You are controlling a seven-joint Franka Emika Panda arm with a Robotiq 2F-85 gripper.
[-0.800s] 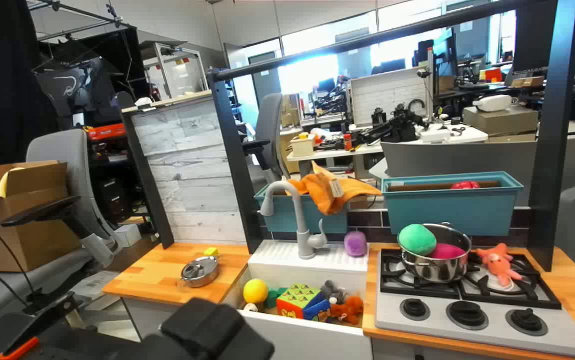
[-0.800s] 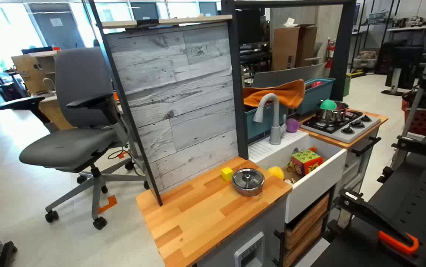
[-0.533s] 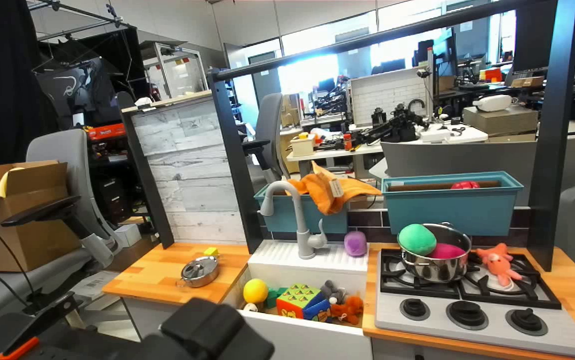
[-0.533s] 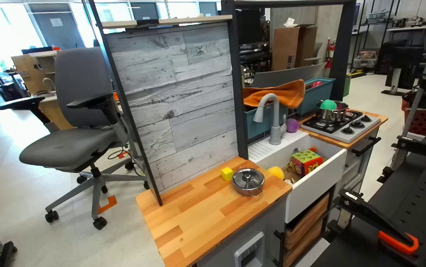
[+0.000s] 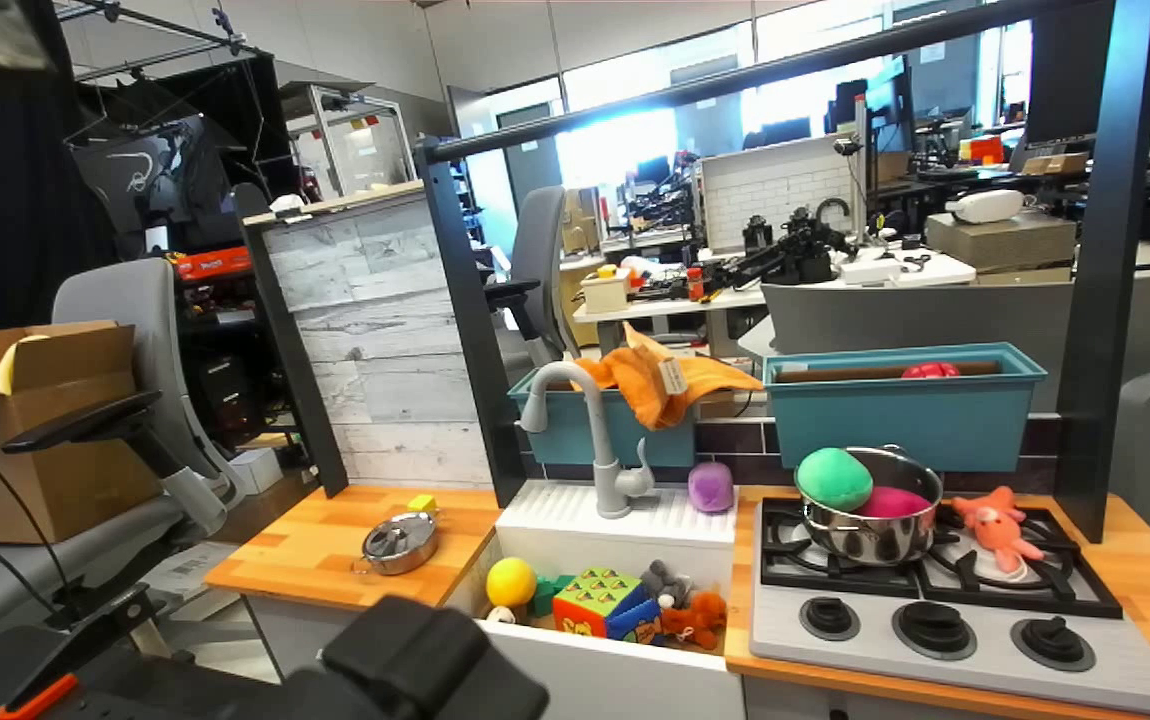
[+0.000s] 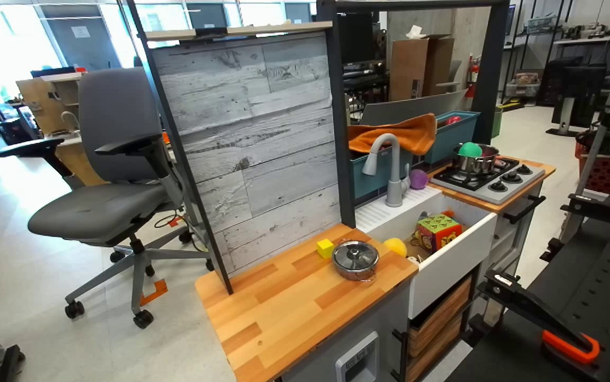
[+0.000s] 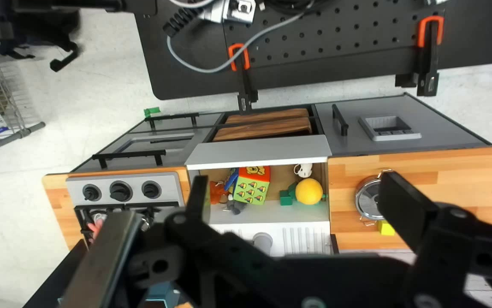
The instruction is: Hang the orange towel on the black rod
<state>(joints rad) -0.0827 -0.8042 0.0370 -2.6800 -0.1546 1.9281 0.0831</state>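
To the left on my feed, in an exterior view: one lidded pot [image 5: 400,545] on the wooden counter [image 5: 280,565], a yellow block [image 5: 422,503] just behind it. Next, one sink [image 5: 655,680], toys [image 5: 600,600] inside; one grey tap [image 5: 599,430], upright at its back. One orange towel [image 5: 640,375], slumped over the blue planter [image 5: 560,440] behind the tap, a fold drooping down the planter's front; both exterior views show it there, though I cannot tell whether towel and tap touch. One black rod [image 5: 735,79], overhead, well above the towel, none of which lies on it. One open pot [image 5: 875,542] on the stove [image 5: 877,635], a green toy [image 5: 835,480] in it. Lastly, from the wrist view, my gripper [image 7: 293,188]: fingers [image 7: 404,209] spread wide, nothing held between them. Progress, by my judgement: none of the hanging is done, the grasp not yet made. Outstanding: reach the towel, pinch it, raise it past the tap, lay it over the rod with enough on each side to balance, then let go.
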